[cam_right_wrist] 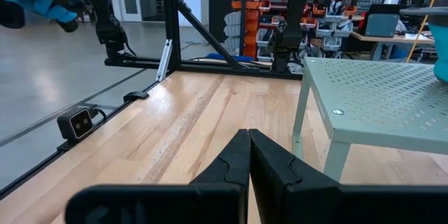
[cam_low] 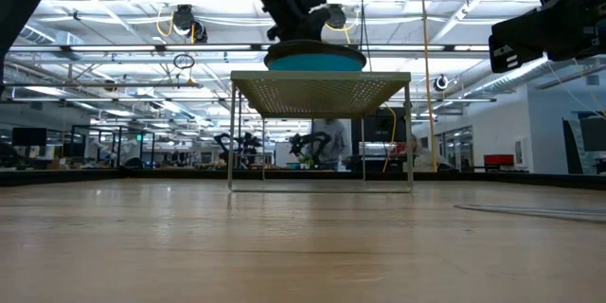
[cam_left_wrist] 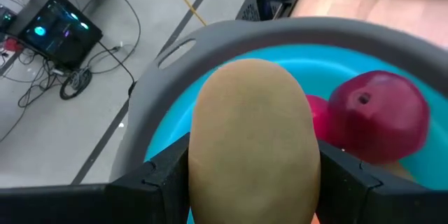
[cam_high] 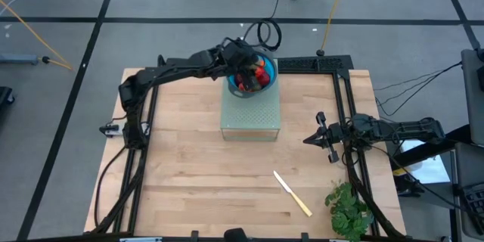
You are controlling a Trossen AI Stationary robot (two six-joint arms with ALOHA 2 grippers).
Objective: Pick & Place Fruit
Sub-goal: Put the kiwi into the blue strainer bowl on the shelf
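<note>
My left gripper (cam_high: 243, 59) reaches over a bowl (cam_high: 253, 76) with a grey rim (cam_left_wrist: 210, 38) and a blue inside, which stands on a pale perforated stand (cam_high: 251, 113) at the table's far middle. It is shut on a tan-brown kiwi-like oval (cam_left_wrist: 255, 140). A dark red ball (cam_left_wrist: 378, 115) and other red pieces lie in the bowl. In the low view the bowl (cam_low: 314, 59) sits on the stand's top (cam_low: 320, 80). My right gripper (cam_right_wrist: 248, 147) waits shut near the table's right edge (cam_high: 310, 139), holding nothing. My left gripper pinches the kiwi-like oval between its two fingers (cam_left_wrist: 164, 175), which lie on its two long sides (cam_left_wrist: 203, 161). It comes from above, slanting down over the bowl's rim. The oval is down within the bowl, its rounded end pointing away from the fingers.
A long cream knife (cam_high: 293, 193) lies on the table's near right part, and a green leafy bunch (cam_high: 348, 208) beside it at the near right corner. Bare wood spreads left of and in front of the stand. Black frame rails run along the table's left and right sides.
</note>
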